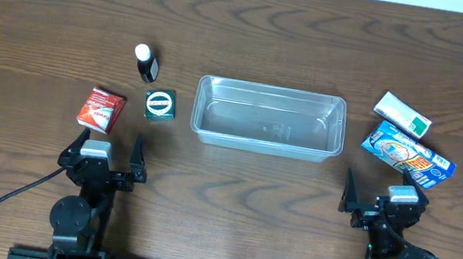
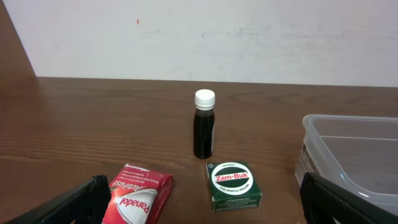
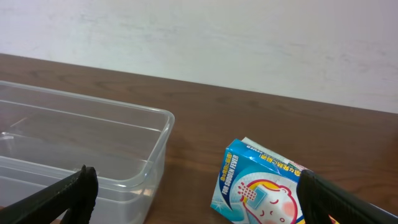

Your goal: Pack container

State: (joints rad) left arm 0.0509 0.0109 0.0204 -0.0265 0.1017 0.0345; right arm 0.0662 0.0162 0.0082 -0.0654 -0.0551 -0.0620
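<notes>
The clear plastic container (image 1: 269,117) stands empty at the table's middle; its corner shows in the left wrist view (image 2: 351,155) and its end in the right wrist view (image 3: 81,149). Left of it are a green Zam-Buk box (image 1: 160,104) (image 2: 233,183), a dark bottle with a white cap (image 1: 146,63) (image 2: 204,124) and a red Panadol box (image 1: 101,110) (image 2: 137,196). Right of it lie a blue fever-patch box (image 1: 407,156) (image 3: 258,190) and a white-and-green box (image 1: 402,115). My left gripper (image 1: 105,149) (image 2: 199,208) is open, just short of the red box. My right gripper (image 1: 376,197) (image 3: 199,202) is open, just short of the blue box.
The brown wooden table (image 1: 257,207) carries all the items. A pale wall (image 2: 199,37) rises behind its far edge. Both arm bases sit at the near edge.
</notes>
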